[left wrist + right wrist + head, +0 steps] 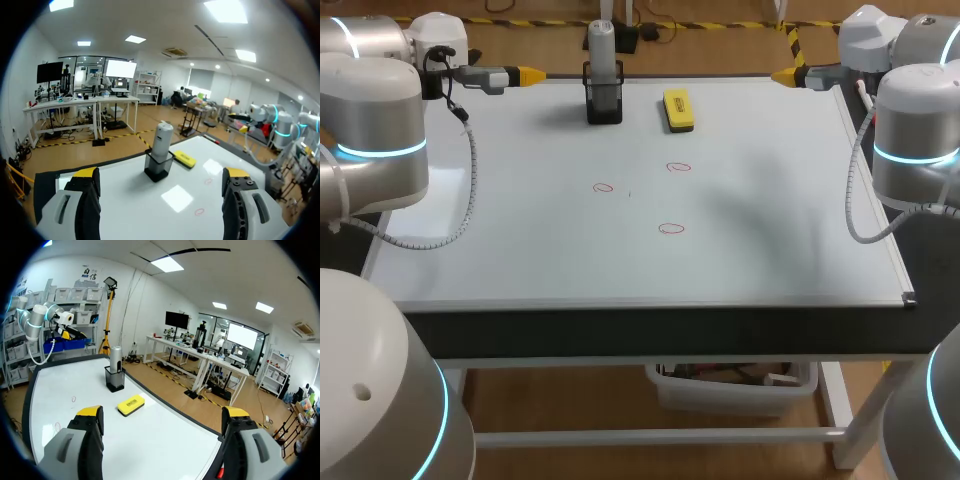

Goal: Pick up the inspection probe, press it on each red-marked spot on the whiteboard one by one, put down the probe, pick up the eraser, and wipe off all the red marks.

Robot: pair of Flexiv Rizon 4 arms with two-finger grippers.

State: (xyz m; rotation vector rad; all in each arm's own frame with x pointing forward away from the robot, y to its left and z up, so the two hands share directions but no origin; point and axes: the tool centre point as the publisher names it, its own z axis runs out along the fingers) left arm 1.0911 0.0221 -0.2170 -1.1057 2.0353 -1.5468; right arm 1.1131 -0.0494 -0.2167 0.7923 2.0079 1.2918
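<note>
1 probe [602,50]; 1 eraser [678,109]; 3 red marks [671,228]; left gripper [160,175], right gripper [162,412]: fingers wide apart, empty.

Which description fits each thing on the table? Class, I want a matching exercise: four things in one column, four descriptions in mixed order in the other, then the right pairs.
Things
1. inspection probe
2. eraser
3. red marks
4. left gripper

Descriptions
A. yellow, lying flat on the whiteboard
B. open and holding nothing, at the board's far left corner
C. standing upright in a black holder
D. three small rings drawn near the board's middle

Pairs: 1-C, 2-A, 3-D, 4-B
</note>
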